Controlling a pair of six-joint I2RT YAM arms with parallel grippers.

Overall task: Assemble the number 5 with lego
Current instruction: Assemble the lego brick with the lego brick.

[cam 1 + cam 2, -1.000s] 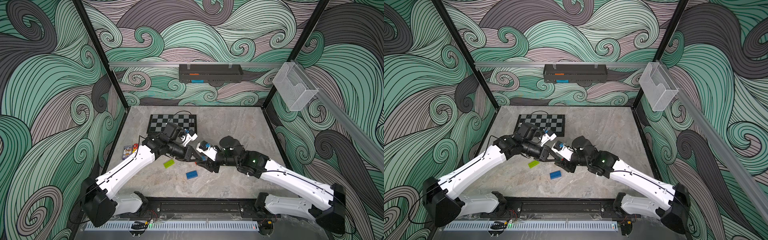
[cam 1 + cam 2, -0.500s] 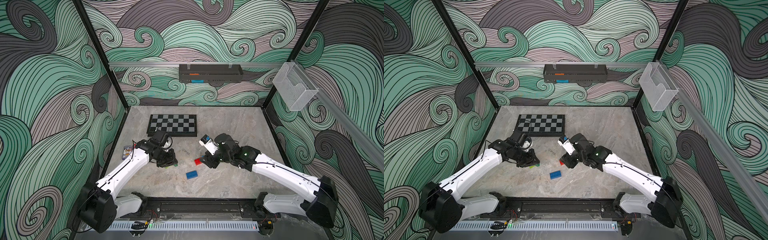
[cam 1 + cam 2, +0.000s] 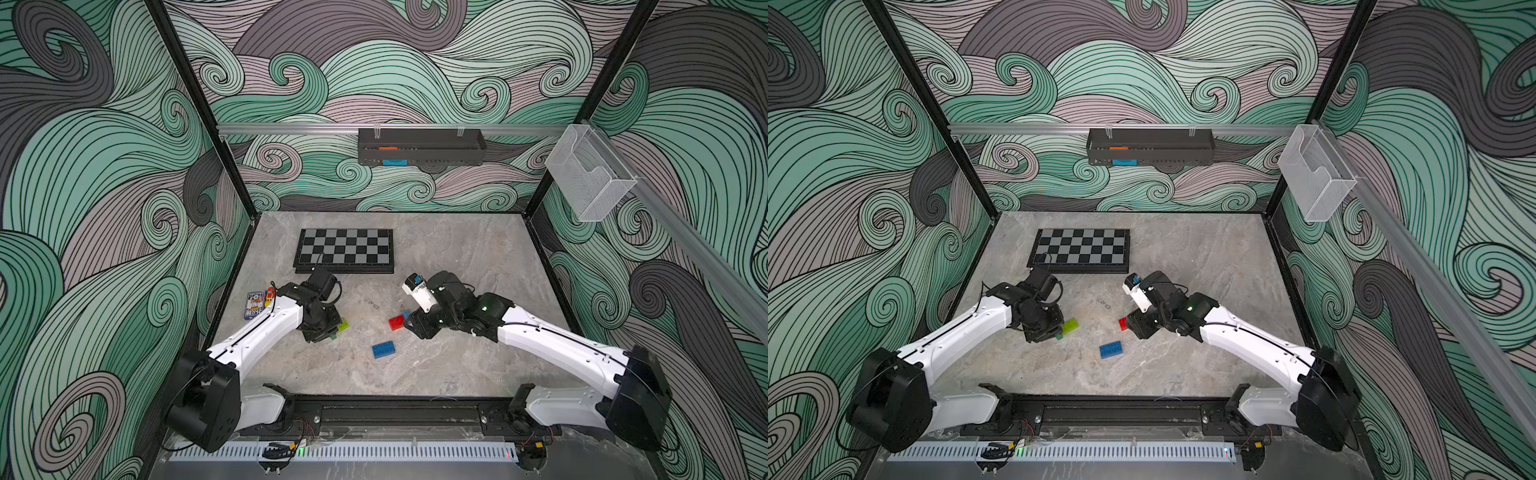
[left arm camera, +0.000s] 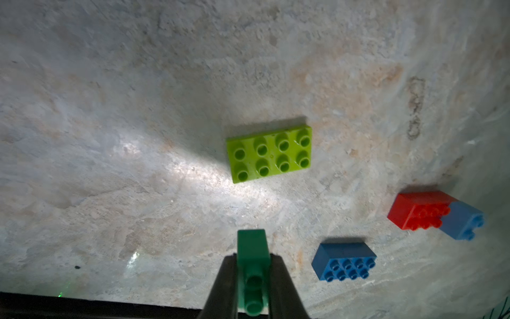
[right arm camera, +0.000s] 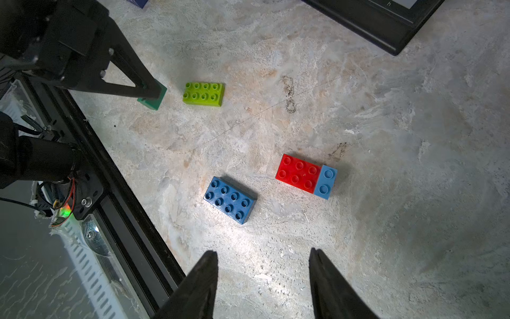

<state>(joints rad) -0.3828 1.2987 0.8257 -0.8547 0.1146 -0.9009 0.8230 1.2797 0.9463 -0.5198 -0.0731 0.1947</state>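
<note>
Left gripper (image 4: 253,259) grips the dark-green brick (image 4: 252,244); the lime brick (image 4: 270,154) lies just ahead of its tips. Right gripper (image 5: 263,254) gapes empty, dark-blue brick (image 5: 230,203) before it. Next, likely: align studs, press green onto lime.

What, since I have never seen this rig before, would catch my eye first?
The left gripper is shut on a tiny dark-green brick, right beside the lime-green brick lying on the marble table. Toward the middle, a red brick and a light-blue brick lie touching side by side, with the dark-blue brick loose nearby and the right gripper open close by.
</note>
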